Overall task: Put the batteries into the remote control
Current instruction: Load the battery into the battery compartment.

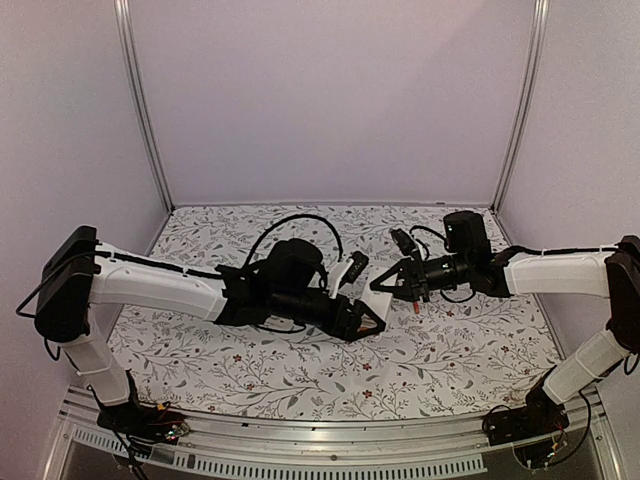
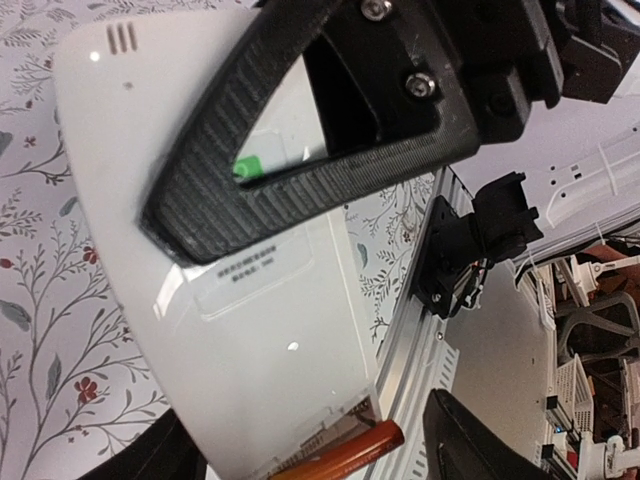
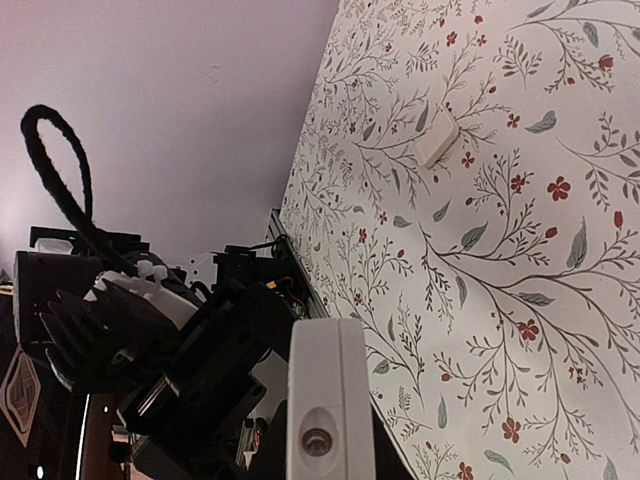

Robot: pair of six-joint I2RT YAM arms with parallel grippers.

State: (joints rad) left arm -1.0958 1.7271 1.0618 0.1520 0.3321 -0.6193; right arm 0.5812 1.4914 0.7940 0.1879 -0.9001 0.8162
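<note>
Lab booth: alu frame [image 1: 141,110], plain walls [image 1: 330,90].

I cannot read any words or numbers here. The white remote control [image 2: 250,330] has a small label [image 2: 245,268] with tiny dark print, but the letters are too blurry for me to read.

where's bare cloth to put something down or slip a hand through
Crowded: the centre, where the left arm and right arm meet at the remote control. Free: the far strip of cloth between them and the back wall, and the near strip up to the front rail.
</note>
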